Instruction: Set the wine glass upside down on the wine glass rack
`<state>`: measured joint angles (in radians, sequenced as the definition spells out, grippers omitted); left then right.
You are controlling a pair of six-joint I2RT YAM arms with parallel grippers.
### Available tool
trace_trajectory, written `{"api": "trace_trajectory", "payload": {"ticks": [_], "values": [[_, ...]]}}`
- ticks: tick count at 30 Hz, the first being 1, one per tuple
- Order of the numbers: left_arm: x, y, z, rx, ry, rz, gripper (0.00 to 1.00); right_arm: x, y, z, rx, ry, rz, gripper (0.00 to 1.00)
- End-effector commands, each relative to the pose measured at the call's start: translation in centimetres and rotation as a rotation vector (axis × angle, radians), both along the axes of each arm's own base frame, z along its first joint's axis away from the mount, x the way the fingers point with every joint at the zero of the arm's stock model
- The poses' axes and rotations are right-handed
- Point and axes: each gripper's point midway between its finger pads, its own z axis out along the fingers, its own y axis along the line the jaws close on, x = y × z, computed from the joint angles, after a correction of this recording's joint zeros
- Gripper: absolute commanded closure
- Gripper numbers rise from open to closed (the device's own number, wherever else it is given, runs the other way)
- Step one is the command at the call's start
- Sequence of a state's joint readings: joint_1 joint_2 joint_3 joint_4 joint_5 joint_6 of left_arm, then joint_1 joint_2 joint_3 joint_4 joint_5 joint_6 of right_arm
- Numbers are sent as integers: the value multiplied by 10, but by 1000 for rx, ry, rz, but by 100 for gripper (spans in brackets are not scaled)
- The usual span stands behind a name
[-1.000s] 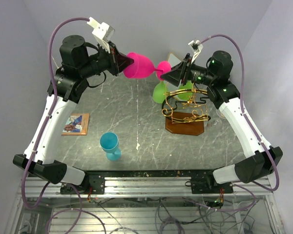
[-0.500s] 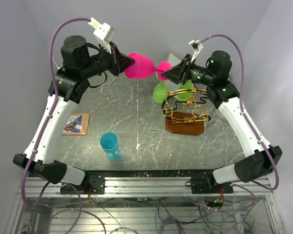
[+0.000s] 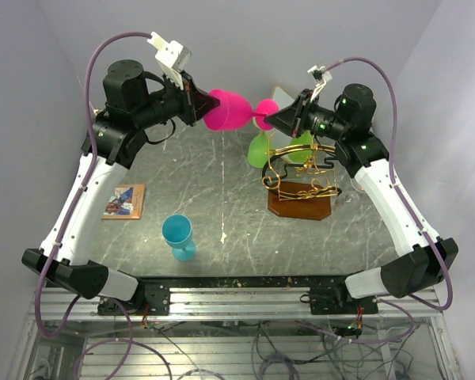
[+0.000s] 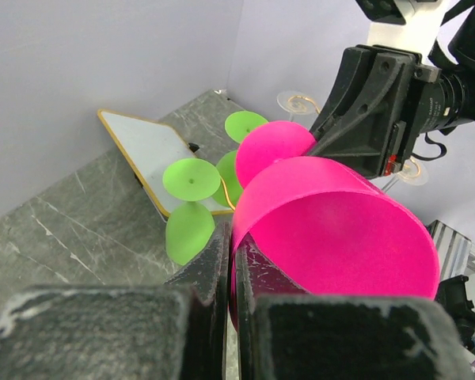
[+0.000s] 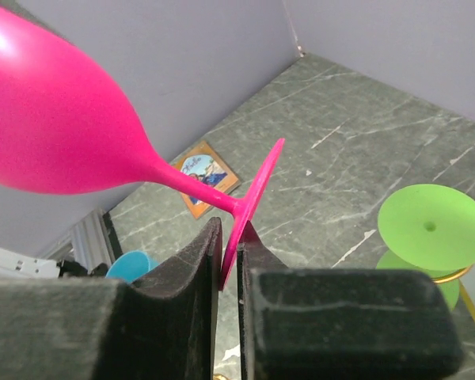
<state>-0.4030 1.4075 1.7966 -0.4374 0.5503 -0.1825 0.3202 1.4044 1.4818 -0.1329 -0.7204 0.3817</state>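
A pink wine glass (image 3: 231,109) hangs sideways in the air between both arms, above the back of the table. My left gripper (image 3: 208,106) is shut on the bowl's rim (image 4: 332,229), with one finger inside and one outside. My right gripper (image 3: 269,119) is shut on the edge of the glass's round foot (image 5: 253,194). The gold wire wine glass rack (image 3: 301,170) stands on its dark wooden base below the right gripper. Two green glasses (image 3: 261,149) hang upside down on it, and they also show in the left wrist view (image 4: 190,207).
A teal glass (image 3: 178,235) stands upright at the near middle-left. A picture card (image 3: 124,200) lies flat at the left. A white gold-edged panel (image 3: 283,96) leans at the back behind the rack. The side walls are close to both arms.
The left wrist has barely moved, carrying the pink glass's bowl slightly to the right. The right gripper has barely moved on the foot.
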Motion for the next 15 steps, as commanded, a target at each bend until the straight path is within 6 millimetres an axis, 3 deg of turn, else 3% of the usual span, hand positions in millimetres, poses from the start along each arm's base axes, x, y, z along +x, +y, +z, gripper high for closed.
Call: {"api": "trace_trajectory", "payload": {"ticks": [1,5,15], "values": [[-10,2,12,-12,-51,-10,93,5,-13,3,-8,-30,-65,96],[-13,1,9,-11,-43,-25,87,9,-20,3,-15,-35,-96,100],[-26,5,2,42,-62,-56,45,13,-46,9,-104,-147,-156,100]]}}
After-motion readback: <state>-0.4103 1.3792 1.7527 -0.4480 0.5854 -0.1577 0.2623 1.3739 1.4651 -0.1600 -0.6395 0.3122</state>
